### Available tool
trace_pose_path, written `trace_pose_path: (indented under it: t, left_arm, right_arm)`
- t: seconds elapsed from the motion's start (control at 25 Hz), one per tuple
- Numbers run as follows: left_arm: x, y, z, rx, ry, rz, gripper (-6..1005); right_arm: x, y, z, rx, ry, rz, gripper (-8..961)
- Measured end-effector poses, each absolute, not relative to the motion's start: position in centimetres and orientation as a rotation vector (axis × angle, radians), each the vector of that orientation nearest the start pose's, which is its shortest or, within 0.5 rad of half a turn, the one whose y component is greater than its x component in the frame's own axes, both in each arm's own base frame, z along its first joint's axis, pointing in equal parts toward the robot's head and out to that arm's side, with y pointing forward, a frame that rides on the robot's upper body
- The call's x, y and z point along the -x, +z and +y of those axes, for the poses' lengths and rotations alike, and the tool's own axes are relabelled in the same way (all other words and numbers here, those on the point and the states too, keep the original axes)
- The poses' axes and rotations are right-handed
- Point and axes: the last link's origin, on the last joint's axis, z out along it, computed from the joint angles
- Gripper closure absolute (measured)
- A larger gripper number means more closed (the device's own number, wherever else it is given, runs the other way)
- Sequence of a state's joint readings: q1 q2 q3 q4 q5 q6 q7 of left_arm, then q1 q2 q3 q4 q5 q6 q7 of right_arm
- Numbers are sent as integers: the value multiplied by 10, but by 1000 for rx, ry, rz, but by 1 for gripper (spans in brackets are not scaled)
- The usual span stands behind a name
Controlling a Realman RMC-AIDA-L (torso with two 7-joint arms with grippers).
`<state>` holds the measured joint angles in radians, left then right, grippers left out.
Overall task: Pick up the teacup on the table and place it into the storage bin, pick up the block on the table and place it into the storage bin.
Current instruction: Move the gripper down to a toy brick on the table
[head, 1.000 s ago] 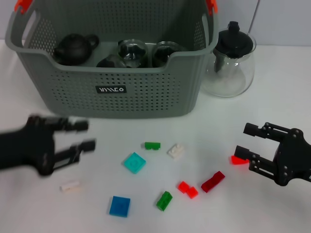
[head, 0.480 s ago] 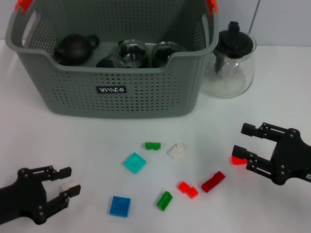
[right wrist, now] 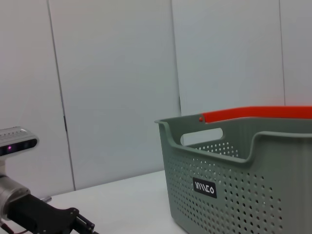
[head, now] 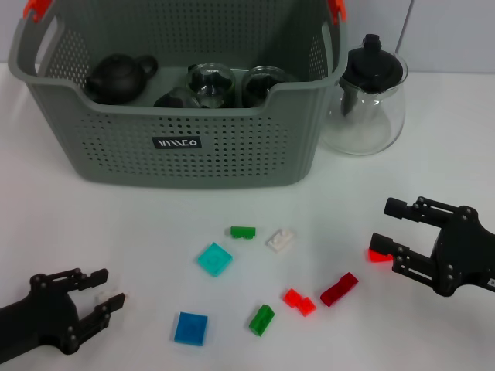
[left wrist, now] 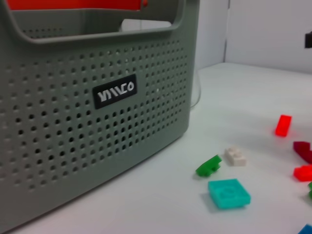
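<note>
The grey perforated storage bin (head: 186, 147) stands at the back, and also shows in the left wrist view (left wrist: 97, 126) and the right wrist view (right wrist: 243, 185). It holds glass teacups (head: 210, 80) and a black teapot (head: 118, 75). My left gripper (head: 110, 289) is open low at the front left, with a small white block (head: 106, 296) between its fingers. My right gripper (head: 389, 224) is open at the right, and a red block (head: 378, 256) lies just by its lower finger. Loose blocks lie between the grippers.
A glass teapot with a black lid (head: 370, 97) stands on the table right of the bin. Green (head: 243, 231), white (head: 280, 239), cyan (head: 214, 259), blue (head: 190, 328), green (head: 261, 318), red (head: 298, 301) and dark red (head: 339, 288) blocks lie scattered in front of the bin.
My left gripper has moved from beside the bin's front down toward the front left and now straddles the white block. The right gripper has hardly moved.
</note>
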<state>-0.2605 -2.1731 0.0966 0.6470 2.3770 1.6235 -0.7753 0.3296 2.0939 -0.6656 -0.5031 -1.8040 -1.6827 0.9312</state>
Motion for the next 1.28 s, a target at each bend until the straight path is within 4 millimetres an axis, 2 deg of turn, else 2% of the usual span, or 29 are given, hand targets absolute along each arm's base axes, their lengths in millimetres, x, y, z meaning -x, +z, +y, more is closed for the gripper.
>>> trace_pose_path:
  t: [1.28]
  left_arm:
    - [382,-22,201,2434,-418,-569,596]
  right_arm:
    - [-298,-11,258,2558,942,387,358]
